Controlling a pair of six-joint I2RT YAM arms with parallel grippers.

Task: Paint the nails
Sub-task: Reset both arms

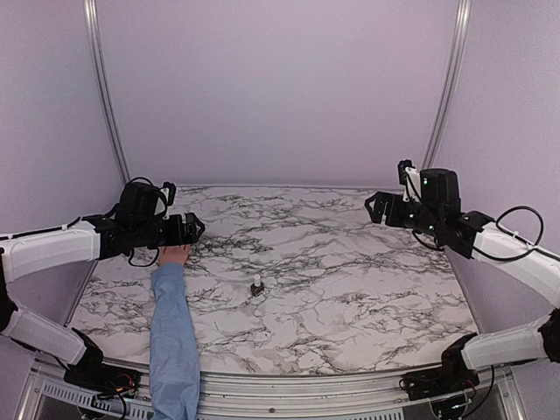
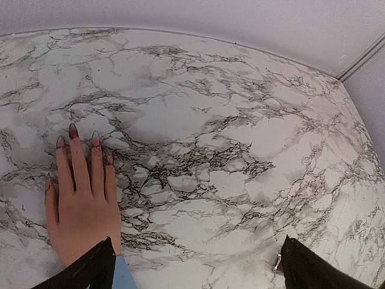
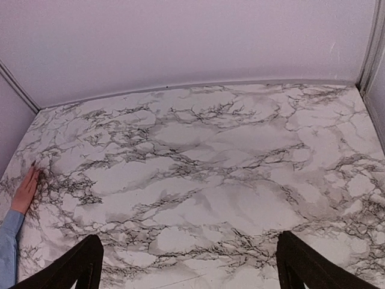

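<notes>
The nails (image 2: 73, 130) sit at the tips of a person's hand (image 2: 81, 205), which lies palm down at the left side of the marble table (image 1: 350, 280). Its digits are straight and close together, pointing toward the far wall. A light blue sleeve (image 1: 175, 341) runs back from it to the near edge.

The left gripper (image 1: 196, 229) hangs right over the fingertips, its fingers spread wide and holding nothing. The main danger is that any drop or lunge would bring hard black fingers down on skin. A small white-capped bottle (image 1: 257, 285) stands upright near the middle of the table, right of the sleeve and well apart from both arms. It looks narrow and light, so an off-centre pinch could tip it, or spill polish once the cap is off. The right gripper (image 1: 374, 208) is raised at the far right, also spread wide and empty. It is well apart from the bottle, so it faces a long reach. The person may also shift, and a brush stroke would then land on skin.

From above, the left gripper hides the fingertips, so the nails show only in the left wrist view. There they look pointed and darkly tinted, but whether that is polish or shadow is unclear. The thumb is fully in view. The left wrist view shows only part of the bottle, and no brush is visible.
</notes>
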